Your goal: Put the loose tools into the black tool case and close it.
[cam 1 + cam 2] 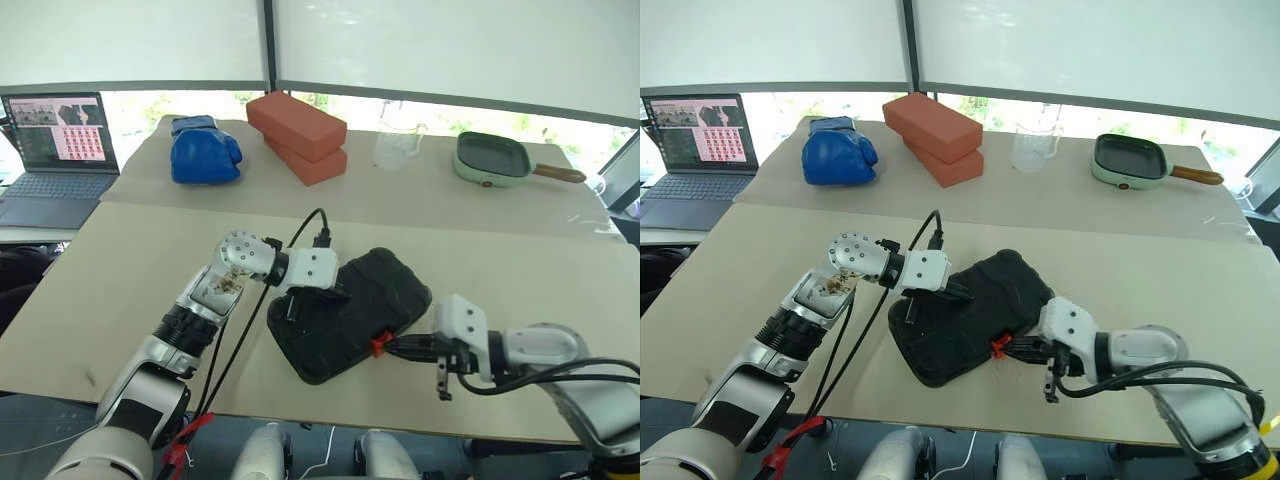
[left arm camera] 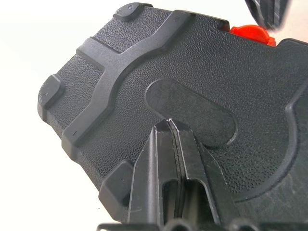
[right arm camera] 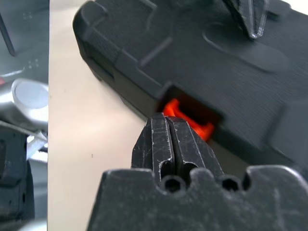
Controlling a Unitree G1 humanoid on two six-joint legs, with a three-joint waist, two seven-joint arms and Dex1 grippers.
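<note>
The black tool case (image 1: 350,315) lies closed on the near part of the beige table, ribbed lid up, its small orange latch (image 1: 379,345) on the front right side. My left gripper (image 1: 338,292) is shut, its tips resting on the oval recess of the lid (image 2: 192,115). My right gripper (image 1: 392,347) is shut with nothing in it, its tips right at the orange latch (image 3: 188,121). The loose tools are out of view.
At the back of the table lie a blue boxing glove (image 1: 204,150), two stacked red bricks (image 1: 298,134), a clear jug (image 1: 397,146) and a green square pan (image 1: 494,160). A laptop (image 1: 58,150) sits on a side desk at the left. A black cable (image 1: 240,340) hangs by my left arm.
</note>
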